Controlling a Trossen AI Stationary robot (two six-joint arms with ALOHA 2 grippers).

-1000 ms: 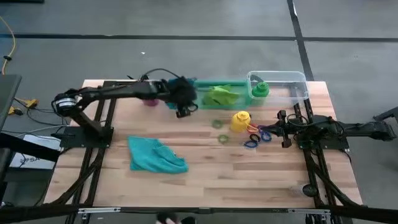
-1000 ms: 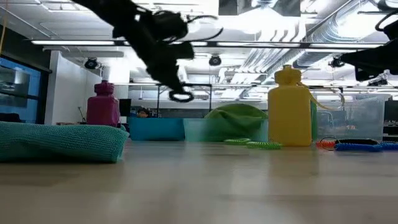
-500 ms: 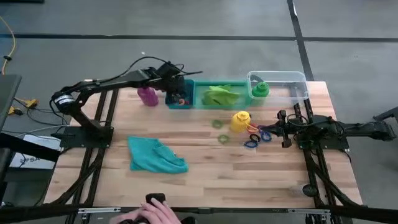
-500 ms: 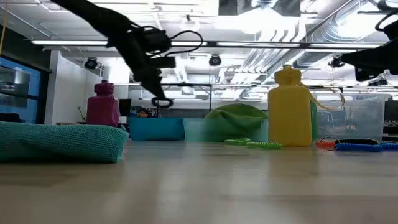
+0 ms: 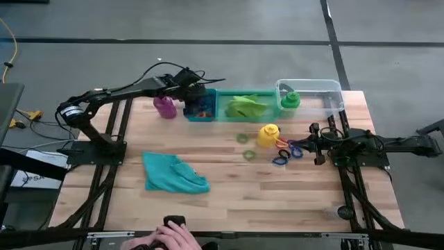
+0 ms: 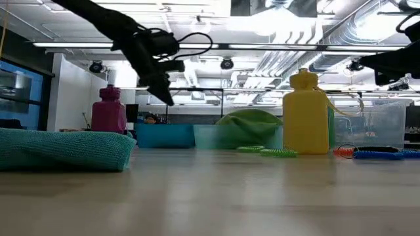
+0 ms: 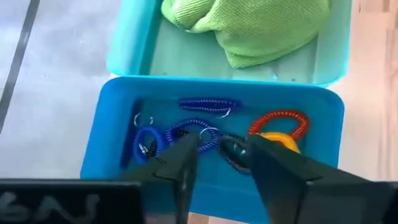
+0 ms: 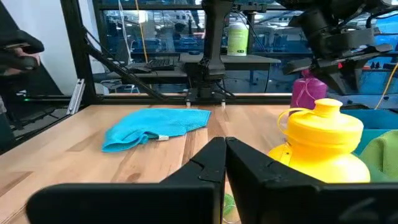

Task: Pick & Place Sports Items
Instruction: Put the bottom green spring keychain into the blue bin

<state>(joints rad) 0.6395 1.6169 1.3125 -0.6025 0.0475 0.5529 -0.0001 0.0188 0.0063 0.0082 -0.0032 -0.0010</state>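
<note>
Several coiled rings (image 7: pixel 205 127) already in the blue bin (image 5: pixel 200 109) at the table's far edge; left hand (image 7: pixel 217 149) above, fingers apart, empty after dropping. Right hand (image 8: pixel 225 163) together, waiting beside yellow bottle (image 5: pixel 268 135).

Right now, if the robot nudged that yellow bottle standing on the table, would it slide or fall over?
The yellow bottle stands upright, tall for its base, so a high nudge would probably tip it. It looks like light plastic, so a low push might slide it across the smooth wooden table.
</note>
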